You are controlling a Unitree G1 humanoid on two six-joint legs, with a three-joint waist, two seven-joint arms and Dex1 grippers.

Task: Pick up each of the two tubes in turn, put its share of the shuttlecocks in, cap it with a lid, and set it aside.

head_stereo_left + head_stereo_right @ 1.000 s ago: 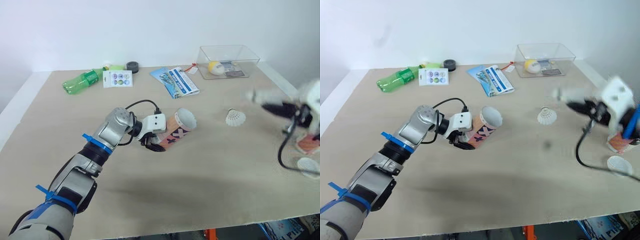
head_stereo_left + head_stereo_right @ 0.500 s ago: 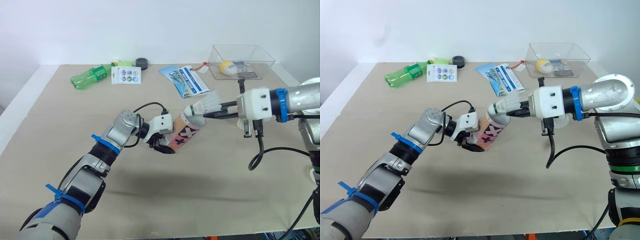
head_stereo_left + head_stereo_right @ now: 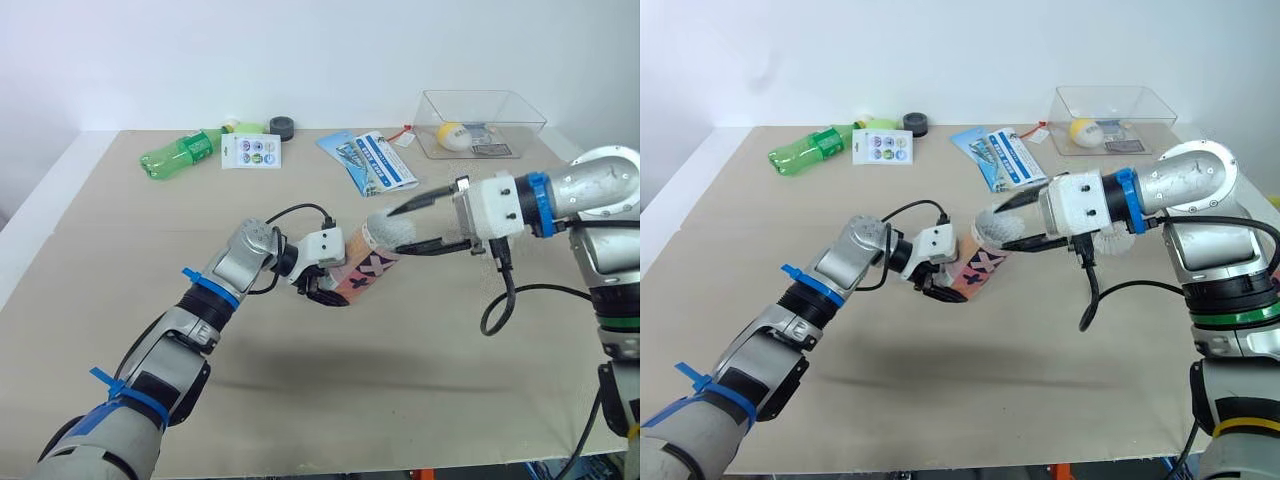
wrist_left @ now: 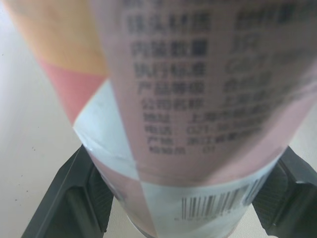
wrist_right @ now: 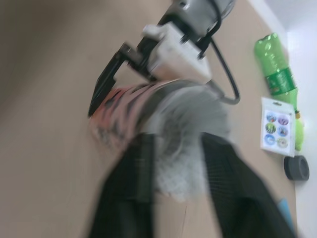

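Observation:
A pink, orange and white patterned tube (image 3: 362, 270) lies tilted just above the table, its open mouth facing right. My left gripper (image 3: 322, 288) is shut on its lower end, with black fingers (image 4: 74, 198) on both sides of the tube (image 4: 198, 99). My right gripper (image 3: 412, 226) is at the tube's mouth with its fingers spread open. A blurred white shuttlecock (image 3: 392, 230) sits between them at the rim, and I cannot tell whether it still touches them. In the right wrist view the shuttlecock (image 5: 188, 124) is just in front of the tube (image 5: 119, 109). A second shuttlecock (image 3: 1120, 243) is partly hidden behind my right arm.
Along the far edge are a green bottle (image 3: 180, 155), a sticker card (image 3: 252, 152), a black round lid (image 3: 281, 126), a blue brochure (image 3: 372, 160) and a clear box (image 3: 505, 100) holding a yellow ball (image 3: 453, 134).
My right arm came in from the far right with the shuttlecock to the tube's mouth, and its fingers have just opened around it. The left gripper still holds the tube. The camera shifted.

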